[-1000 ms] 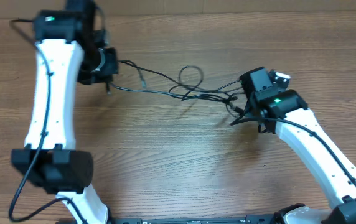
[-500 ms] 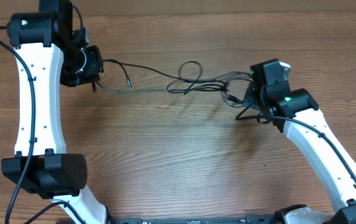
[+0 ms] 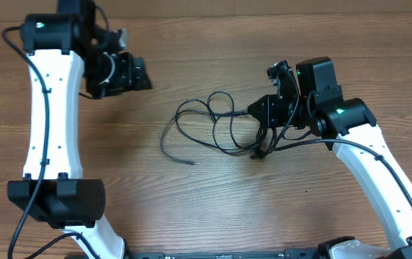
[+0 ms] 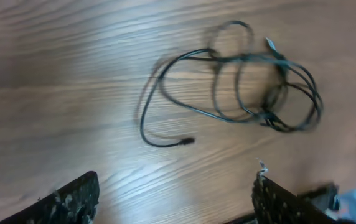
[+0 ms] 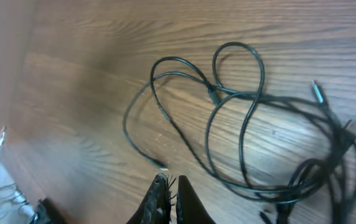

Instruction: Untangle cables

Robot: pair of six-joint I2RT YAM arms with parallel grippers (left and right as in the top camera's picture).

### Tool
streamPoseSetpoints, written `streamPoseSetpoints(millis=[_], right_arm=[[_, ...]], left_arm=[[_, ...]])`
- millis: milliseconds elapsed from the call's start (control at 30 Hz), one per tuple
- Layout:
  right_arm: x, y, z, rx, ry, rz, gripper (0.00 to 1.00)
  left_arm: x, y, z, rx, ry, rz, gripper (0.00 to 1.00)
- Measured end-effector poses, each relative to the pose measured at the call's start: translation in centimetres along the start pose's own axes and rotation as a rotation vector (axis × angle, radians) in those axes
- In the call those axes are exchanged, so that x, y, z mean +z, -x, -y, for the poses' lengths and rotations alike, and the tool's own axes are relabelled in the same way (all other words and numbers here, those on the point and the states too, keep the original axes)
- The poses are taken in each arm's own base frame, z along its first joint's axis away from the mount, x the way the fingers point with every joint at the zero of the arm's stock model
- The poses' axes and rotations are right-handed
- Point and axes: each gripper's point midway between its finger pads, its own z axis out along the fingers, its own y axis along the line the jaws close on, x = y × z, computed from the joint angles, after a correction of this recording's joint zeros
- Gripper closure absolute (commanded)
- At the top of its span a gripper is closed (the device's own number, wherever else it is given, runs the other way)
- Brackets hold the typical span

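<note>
Sprawling in loose loops midway across the table, the cables have bare wood all round; the left gripper hangs wide-jawed, well apart. The right gripper, jaws together, crowds their tangled right end.

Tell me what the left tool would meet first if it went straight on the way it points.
Likely bare table, just short of the loose plug end of the cables. The left tool is open and empty; depth is unclear from its wrist view.
</note>
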Motion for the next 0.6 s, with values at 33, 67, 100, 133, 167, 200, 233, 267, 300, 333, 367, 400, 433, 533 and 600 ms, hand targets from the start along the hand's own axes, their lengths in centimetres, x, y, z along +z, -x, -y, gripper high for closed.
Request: streamPoseSetpoints(millis=[33,67,100,133,167,200,233,267,300,333,367,400,433,533,600], right_arm=[[0.0,-0.2,0.2,0.005,-0.009,-0.007,0.94],[0.0,-0.5,0.6,0.014,-0.034,-0.016,0.91],[-0.1,-0.8,1.3,0.032,-0.073,-0.026,0.85],[-0.2,-1.2,2.2,0.055,-0.126,-0.037,0.82],[-0.4,-1.6,3.4,0.086,-0.191,-0.045,0.82],[-0.6,-2.1,4.4,0.106,-0.254,-0.055,0.79],[-1.0,-2.4,5.5,0.124,-0.316,-0.058,0.75],[-1.5,-2.8,6.7,0.151,-0.392,-0.063,0.69],[-2.0,-3.1,7.7,0.169,-0.458,-0.063,0.64],[-2.5,-3.3,8.7,0.187,-0.514,-0.060,0.60],[-3.1,-3.3,9.7,0.199,-0.576,-0.047,0.60],[-3.5,-3.3,10.3,0.208,-0.607,-0.040,0.60],[-3.7,-3.3,10.6,0.215,-0.625,-0.039,0.59],[-4.3,-3.6,11.4,0.228,-0.658,-0.044,0.56],[-4.7,-3.8,11.9,0.236,-0.676,-0.050,0.55]], left_arm=[[0.2,0.0,0.7,0.025,-0.011,-0.002,0.21],[0.5,-0.1,1.6,0.057,-0.023,-0.004,0.20],[0.7,-0.1,2.4,0.087,-0.032,-0.005,0.20],[1.0,-0.1,3.3,0.114,-0.041,-0.005,0.20],[1.2,-0.2,4.0,0.136,-0.049,-0.007,0.20],[1.4,-0.4,4.8,0.161,-0.058,-0.009,0.20],[1.7,-0.5,5.6,0.188,-0.064,-0.013,0.20],[1.9,-0.7,6.3,0.209,-0.070,-0.016,0.20],[2.1,-0.9,7.0,0.229,-0.074,-0.021,0.20],[2.3,-1.1,7.6,0.248,-0.077,-0.024,0.20],[2.6,-1.5,8.6,0.275,-0.080,-0.032,0.20],[2.8,-1.7,9.0,0.288,-0.074,-0.036,0.20],[3.0,-1.8,9.2,0.295,-0.067,-0.040,0.20],[3.8,-2.2,9.9,0.289,-0.051,-0.059,0.20],[4.7,-2.4,10.3,0.274,-0.043,-0.084,0.20]])
